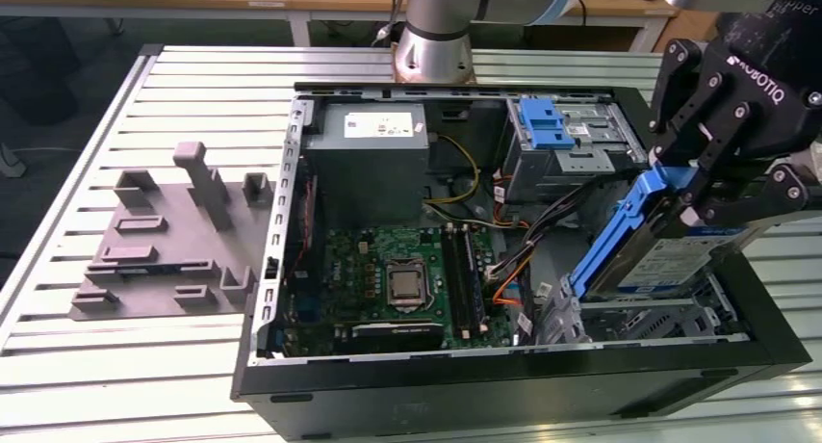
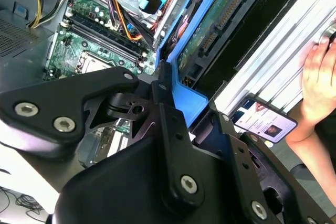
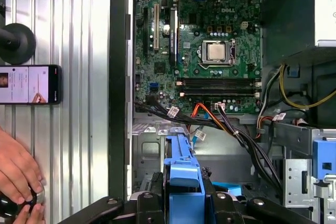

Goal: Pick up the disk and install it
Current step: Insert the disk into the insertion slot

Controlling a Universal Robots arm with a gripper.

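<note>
Claw [image 1: 694, 197] clenched on the disk [image 1: 655, 246], fingers [image 2: 168, 103] pinching the blue carrier frame at its upper end. Disk tilted, lower end inside the open PC case [image 1: 514, 385], over the drive cage [image 1: 655, 323] at the exterior view's right. Motherboard [image 1: 404, 284] alongside, orange and black cables [image 3: 210, 121] between. Outside the case on the slatted worktop [image 1: 77, 154]: phone [image 3: 29, 84], a person's hand [image 3: 18, 174], grey fixture plate [image 1: 161, 250].

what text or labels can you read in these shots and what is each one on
None can be quoted reliably.
disk label: print too small to read.
power supply sticker: too small.
phone screen: blurred.
motherboard markings: too small.
</note>
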